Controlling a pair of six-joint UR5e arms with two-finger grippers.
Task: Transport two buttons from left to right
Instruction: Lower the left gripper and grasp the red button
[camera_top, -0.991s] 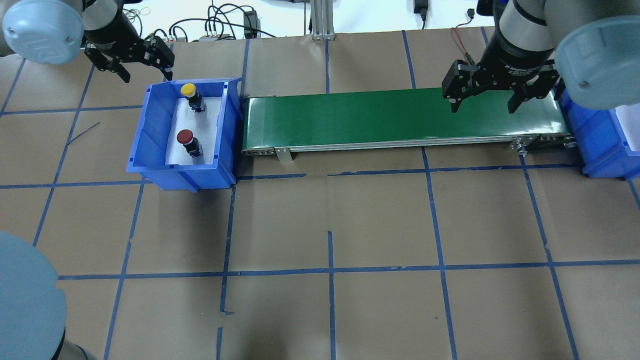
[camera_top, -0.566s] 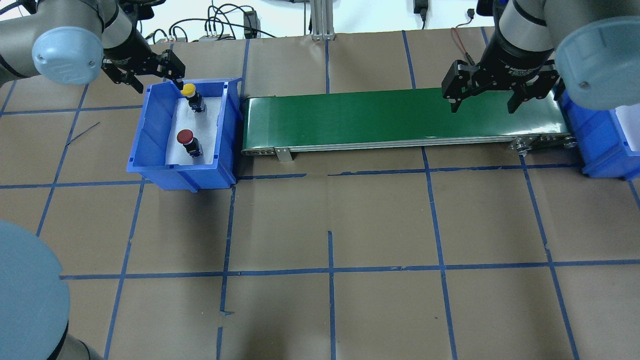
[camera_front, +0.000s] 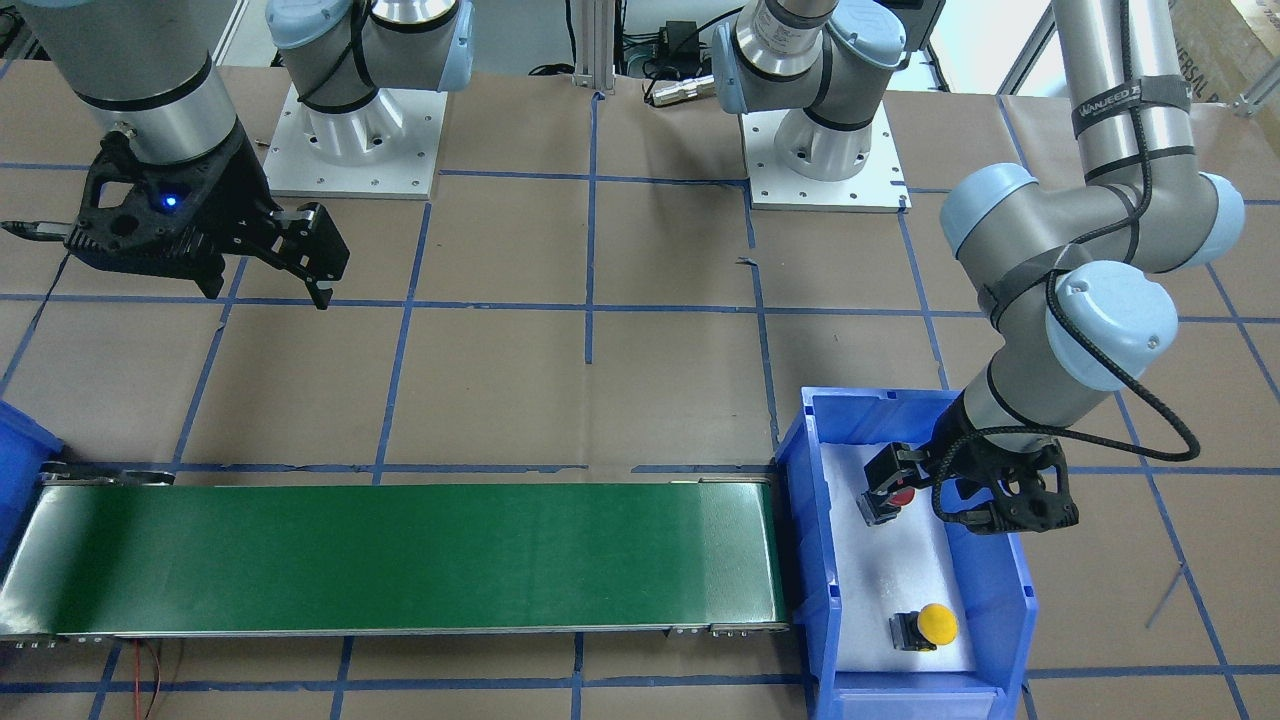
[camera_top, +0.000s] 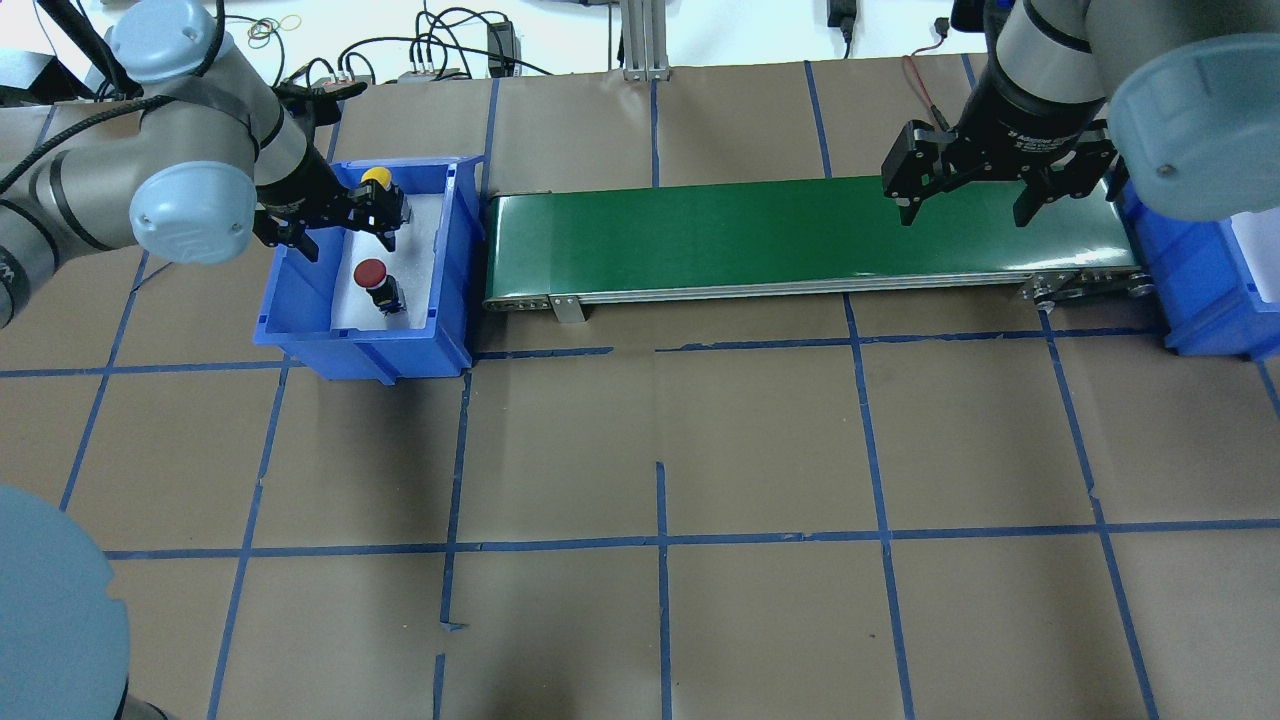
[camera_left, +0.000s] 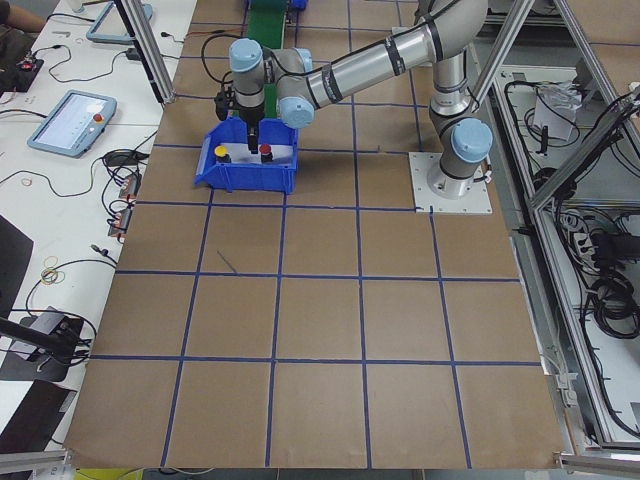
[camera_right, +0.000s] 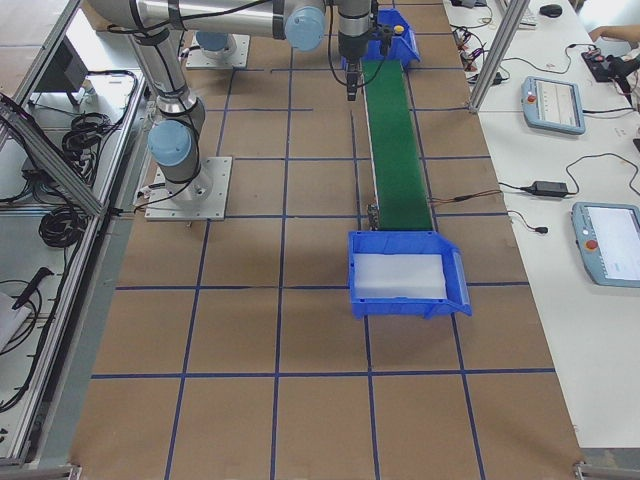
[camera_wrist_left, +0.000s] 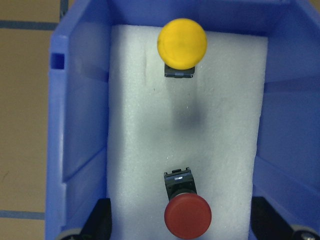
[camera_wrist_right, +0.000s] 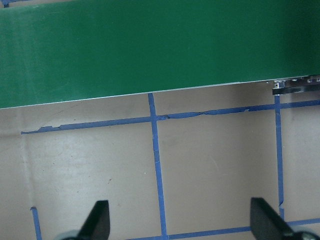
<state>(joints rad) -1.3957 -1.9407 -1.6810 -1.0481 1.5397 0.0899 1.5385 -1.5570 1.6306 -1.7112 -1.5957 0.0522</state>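
Note:
The red button (camera_top: 371, 270) and the yellow button (camera_top: 376, 178) stand on white foam in the left blue bin (camera_top: 300, 300). Both show in the left wrist view, red (camera_wrist_left: 187, 216) near the bottom and yellow (camera_wrist_left: 182, 43) at the top. They also show in the front view, red (camera_front: 902, 496) and yellow (camera_front: 937, 622). My left gripper (camera_top: 347, 230) is open and empty over the bin, its fingers (camera_wrist_left: 97, 222) either side of the red button and above it. My right gripper (camera_top: 968, 208) is open and empty above the table beside the right end of the green conveyor (camera_top: 750, 235).
The conveyor runs from the left bin to a second blue bin (camera_top: 1200, 285) with white foam at the right end, also in the right side view (camera_right: 405, 275). Brown paper with blue tape lines covers the table (camera_top: 660, 450). Cables lie along the far edge.
My left arm has swung from behind the bin's far left corner to over the bin, above the buttons. The right arm has not moved.

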